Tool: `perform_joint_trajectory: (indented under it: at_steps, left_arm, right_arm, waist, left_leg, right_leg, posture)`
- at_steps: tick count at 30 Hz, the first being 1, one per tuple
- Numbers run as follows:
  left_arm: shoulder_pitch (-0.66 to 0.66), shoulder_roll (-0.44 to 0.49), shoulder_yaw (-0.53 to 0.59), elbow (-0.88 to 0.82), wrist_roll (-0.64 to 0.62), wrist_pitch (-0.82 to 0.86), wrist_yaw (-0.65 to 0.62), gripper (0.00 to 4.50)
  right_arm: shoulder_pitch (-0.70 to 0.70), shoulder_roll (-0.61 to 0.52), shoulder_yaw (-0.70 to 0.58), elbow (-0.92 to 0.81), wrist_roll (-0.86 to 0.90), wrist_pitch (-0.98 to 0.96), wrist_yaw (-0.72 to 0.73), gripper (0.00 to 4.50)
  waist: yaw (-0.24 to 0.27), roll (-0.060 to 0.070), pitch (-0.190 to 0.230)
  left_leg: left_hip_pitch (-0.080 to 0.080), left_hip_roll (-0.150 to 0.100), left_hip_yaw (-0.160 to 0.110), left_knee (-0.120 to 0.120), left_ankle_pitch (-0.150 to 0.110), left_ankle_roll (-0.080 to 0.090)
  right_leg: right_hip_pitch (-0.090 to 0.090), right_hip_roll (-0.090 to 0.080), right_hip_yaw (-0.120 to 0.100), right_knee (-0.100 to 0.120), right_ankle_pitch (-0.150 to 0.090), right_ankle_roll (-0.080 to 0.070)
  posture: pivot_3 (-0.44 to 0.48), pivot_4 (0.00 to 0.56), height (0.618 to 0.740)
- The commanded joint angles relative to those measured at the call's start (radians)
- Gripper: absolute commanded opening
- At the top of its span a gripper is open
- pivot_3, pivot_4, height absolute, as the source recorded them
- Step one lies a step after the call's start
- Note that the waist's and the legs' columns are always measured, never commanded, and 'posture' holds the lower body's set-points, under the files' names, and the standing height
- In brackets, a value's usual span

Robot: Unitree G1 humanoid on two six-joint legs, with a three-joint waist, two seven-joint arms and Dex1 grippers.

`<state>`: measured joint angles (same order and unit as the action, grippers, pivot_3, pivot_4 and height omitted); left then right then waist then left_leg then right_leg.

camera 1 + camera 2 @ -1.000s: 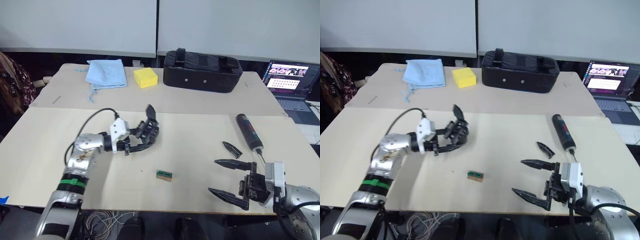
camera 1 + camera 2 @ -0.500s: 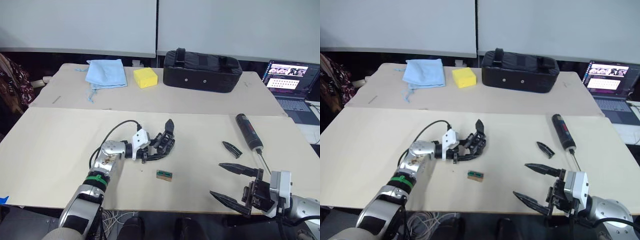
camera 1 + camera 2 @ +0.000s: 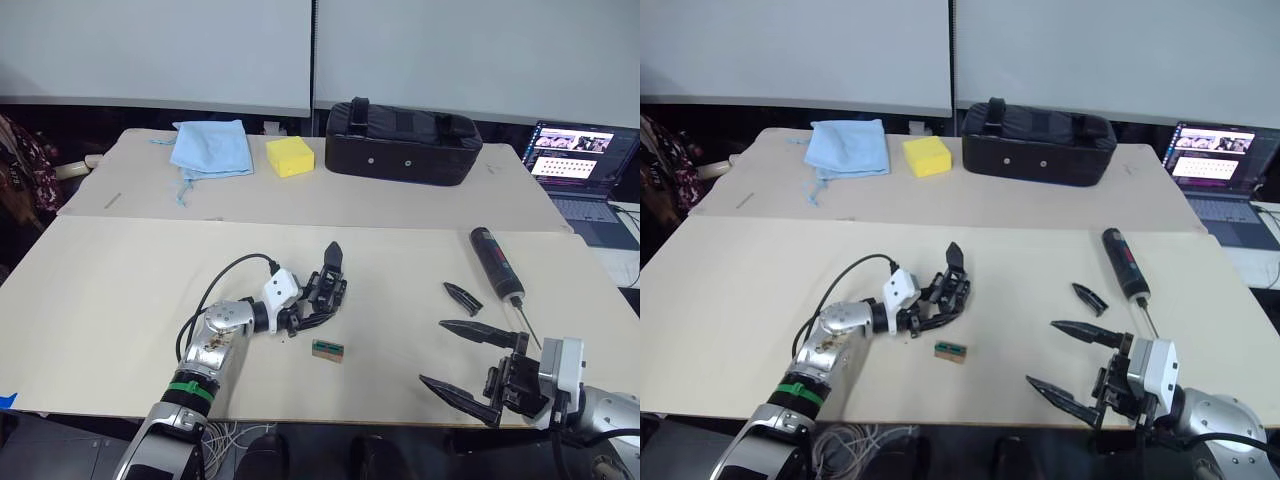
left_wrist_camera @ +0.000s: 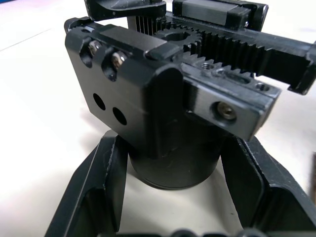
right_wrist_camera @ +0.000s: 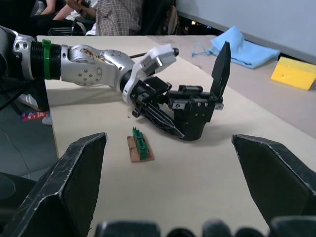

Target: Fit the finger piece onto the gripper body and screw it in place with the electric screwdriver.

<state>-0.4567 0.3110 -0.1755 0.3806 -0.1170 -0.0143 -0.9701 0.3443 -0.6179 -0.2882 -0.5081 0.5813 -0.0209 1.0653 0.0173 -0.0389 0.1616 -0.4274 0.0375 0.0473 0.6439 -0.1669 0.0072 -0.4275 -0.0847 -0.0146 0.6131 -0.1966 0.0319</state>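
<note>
My left gripper [image 3: 316, 308] is shut on the gripper body [image 3: 330, 275], a black blocky assembly with one pointed finger sticking up, held low over the middle of the table. In the left wrist view my fingers [image 4: 98, 192] clamp its round base [image 4: 173, 168]. The finger piece [image 3: 463, 297] lies flat on the table to the right. Just beyond it lies the electric screwdriver [image 3: 497, 264], its bit pointing at the near edge. My right gripper [image 3: 433, 352] stands open and empty near the front right edge, short of the finger piece.
A small green part on a brown scrap [image 3: 327, 349] lies just in front of the gripper body. At the back are a black bag [image 3: 404, 127], a yellow block [image 3: 290, 156] and a blue cloth [image 3: 211, 146]. A laptop [image 3: 580, 160] stands at the far right.
My left gripper has carried the gripper body rightward and down to the middle of the table. The right gripper has drawn back slightly to the right, still open.
</note>
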Motion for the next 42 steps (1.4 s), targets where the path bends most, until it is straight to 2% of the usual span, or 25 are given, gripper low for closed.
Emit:
perform_joint_trajectory:
  at_steps: [1, 3, 5, 7, 8, 15, 19, 21, 25, 28, 32, 34, 38, 42]
  left_arm:
    - [0.011, 0.003, -0.008, -0.047, -0.004, 0.011, 0.000, 2.27]
    - [0.011, 0.000, 0.000, -0.047, -0.016, 0.025, 0.007, 2.27]
    - [0.024, 0.014, 0.006, -0.068, -0.024, 0.032, -0.001, 3.30]
    - [0.040, 0.031, 0.011, -0.091, -0.019, 0.023, 0.003, 4.16]
    - [0.051, 0.040, 0.012, -0.104, -0.025, 0.027, -0.007, 4.42]
    - [0.161, 0.190, 0.162, -0.220, -0.193, 0.115, -0.104, 4.42]
    - [0.225, 0.327, 0.252, -0.203, -0.288, 0.063, -0.288, 4.42]
    - [0.234, 0.367, 0.295, -0.219, -0.349, 0.080, -0.350, 4.42]
    - [0.208, 0.415, 0.355, -0.297, -0.423, 0.125, -0.366, 4.42]
    - [0.184, 0.437, 0.359, -0.351, -0.453, 0.192, -0.349, 4.42]
    - [0.134, 0.458, 0.356, -0.402, -0.477, 0.288, -0.320, 4.42]
    - [0.124, 0.459, 0.350, -0.437, -0.497, 0.328, -0.325, 4.42]
    - [0.142, 0.450, 0.327, -0.558, -0.544, 0.392, -0.320, 4.42]
    - [0.158, 0.432, 0.311, -0.635, -0.561, 0.418, -0.285, 4.42]
  right_arm:
    - [-0.013, -0.011, -0.013, -0.006, 0.004, -0.019, 0.003, 4.50]
    - [-0.018, -0.011, -0.011, -0.005, 0.004, -0.016, 0.002, 4.50]
    - [-0.017, -0.011, -0.012, -0.010, 0.006, -0.011, -0.001, 4.50]
    - [-0.013, -0.013, -0.016, -0.013, 0.009, -0.009, -0.001, 4.50]
    - [-0.010, -0.013, -0.019, -0.012, 0.009, -0.009, -0.001, 4.50]
    - [0.087, 0.015, -0.087, 0.004, 0.009, -0.035, -0.017, 4.50]
    - [0.189, 0.051, -0.145, 0.036, -0.007, -0.053, -0.032, 4.50]
    - [0.210, 0.100, -0.189, 0.070, -0.025, -0.093, -0.083, 4.50]
    - [0.217, 0.171, -0.240, 0.106, -0.087, -0.136, -0.197, 4.50]
    - [0.143, 0.101, -0.231, 0.078, -0.114, -0.069, -0.240, 4.50]
    - [-0.037, -0.124, -0.210, 0.088, -0.140, 0.265, -0.348, 4.50]
    - [-0.149, -0.224, -0.168, 0.118, -0.115, 0.420, -0.358, 4.50]
    - [-0.416, -0.425, 0.023, 0.302, -0.144, 0.661, -0.260, 4.50]
    - [-0.667, -0.481, 0.217, 0.532, -0.197, 0.720, -0.108, 4.50]
  waist:
    - [-0.001, 0.000, 0.000]
    - [-0.001, 0.000, 0.000]
    - [-0.003, 0.000, 0.000]
    - [-0.005, 0.000, 0.000]
    - [-0.005, 0.000, 0.000]
    - [-0.005, 0.001, -0.001]
    - [-0.005, 0.004, -0.002]
    - [-0.002, 0.005, -0.002]
    - [0.000, 0.007, -0.002]
    - [-0.008, 0.011, -0.002]
    - [-0.024, 0.013, -0.001]
    - [-0.026, 0.013, -0.001]
    - [-0.025, 0.012, 0.000]
    - [-0.015, 0.012, 0.000]
  left_leg:
    - [0.001, 0.000, 0.000, 0.000, 0.000, 0.000]
    - [0.001, 0.000, 0.000, 0.000, 0.000, 0.000]
    - [0.002, 0.000, 0.000, 0.000, -0.001, 0.000]
    - [0.002, 0.001, 0.000, 0.000, -0.001, 0.000]
    - [0.003, 0.001, 0.000, 0.000, -0.001, 0.000]
    - [0.003, 0.007, 0.000, 0.000, -0.004, -0.004]
    - [0.004, 0.008, 0.000, 0.000, -0.007, -0.009]
    - [0.003, 0.009, 0.000, 0.000, -0.008, -0.011]
    - [0.003, 0.009, -0.002, 0.000, -0.009, -0.013]
    - [0.003, 0.008, -0.004, -0.001, -0.009, -0.013]
    - [0.005, 0.007, 0.001, -0.001, -0.009, -0.012]
    - [0.006, 0.007, 0.007, -0.001, -0.009, -0.011]
    - [0.005, 0.008, 0.009, -0.001, -0.005, -0.003]
    - [0.003, 0.009, 0.009, -0.001, -0.006, -0.001]
  right_leg:
    - [0.001, 0.000, 0.000, 0.000, 0.000, 0.000]
    - [0.002, 0.000, 0.000, 0.000, 0.000, 0.000]
    - [0.002, 0.000, 0.000, 0.000, 0.000, 0.000]
    - [0.002, 0.000, 0.000, 0.000, 0.000, 0.000]
    - [0.002, 0.000, 0.000, 0.000, -0.001, -0.001]
    - [0.002, 0.001, -0.001, 0.000, -0.002, -0.003]
    - [0.002, 0.002, -0.002, 0.000, -0.002, -0.004]
    - [0.002, 0.001, -0.002, -0.001, -0.003, -0.004]
    - [0.001, -0.001, -0.002, -0.001, -0.003, -0.004]
    - [0.000, -0.003, -0.001, -0.001, -0.003, -0.004]
    - [0.000, -0.006, -0.001, -0.001, -0.002, -0.004]
    - [0.001, -0.004, -0.001, 0.000, -0.002, -0.004]
    - [-0.001, 0.000, -0.001, 0.001, -0.002, -0.004]
    - [-0.002, 0.004, 0.001, -0.001, -0.003, -0.005]
  posture:
    - [0.000, 0.150, 0.740]
    - [0.000, 0.150, 0.740]
    - [0.000, 0.150, 0.740]
    - [0.000, 0.150, 0.740]
    - [0.000, 0.150, 0.740]
    - [0.000, 0.150, 0.740]
    - [0.000, 0.150, 0.740]
    - [0.000, 0.150, 0.740]
    - [0.000, 0.150, 0.740]
    - [0.000, 0.150, 0.740]
    - [0.000, 0.150, 0.740]
    - [0.000, 0.150, 0.740]
    - [0.000, 0.150, 0.740]
    - [0.000, 0.150, 0.740]
